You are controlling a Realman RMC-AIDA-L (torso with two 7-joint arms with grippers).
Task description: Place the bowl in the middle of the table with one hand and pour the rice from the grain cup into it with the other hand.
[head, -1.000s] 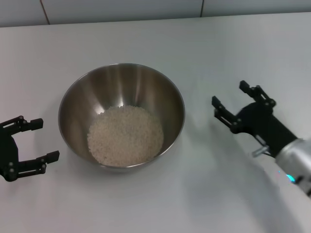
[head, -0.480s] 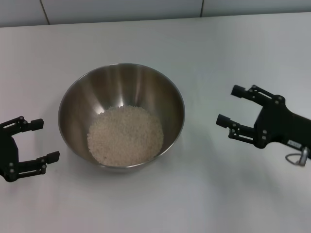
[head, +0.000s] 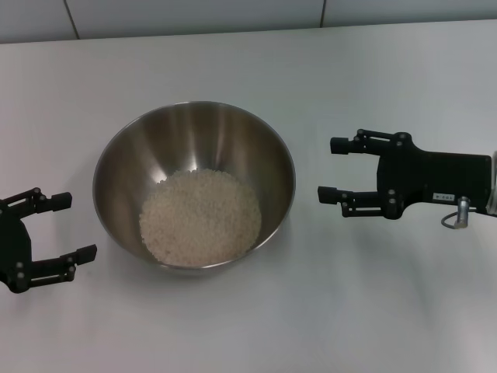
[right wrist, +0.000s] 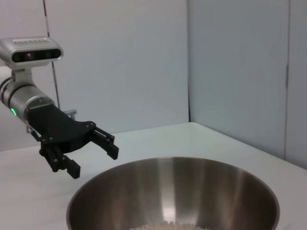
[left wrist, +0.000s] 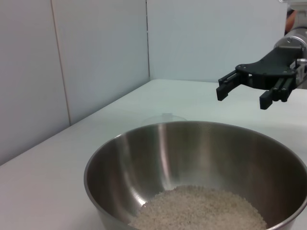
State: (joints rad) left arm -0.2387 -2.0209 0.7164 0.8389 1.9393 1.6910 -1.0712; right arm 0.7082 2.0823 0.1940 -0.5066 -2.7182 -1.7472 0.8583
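At frame right, right gripper [head: 335,168] swung level toward bowl [head: 194,184], fingers spread, empty; rice [head: 200,215] inside; left gripper [head: 66,227] open, idle. Pour looks done.

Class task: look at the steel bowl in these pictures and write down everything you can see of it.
The large round stainless-steel mixing bowl stands upright on the plain white table. It has a thin rim and a shiny brushed inside. Off-white rice covers its bottom. Nothing else touches it; both grippers stand clear on either side.

Bright, even overhead light; the bowl [head: 194,185] throws a soft shadow on the white surface [head: 311,311], and vertical glare streaks its steel wall.
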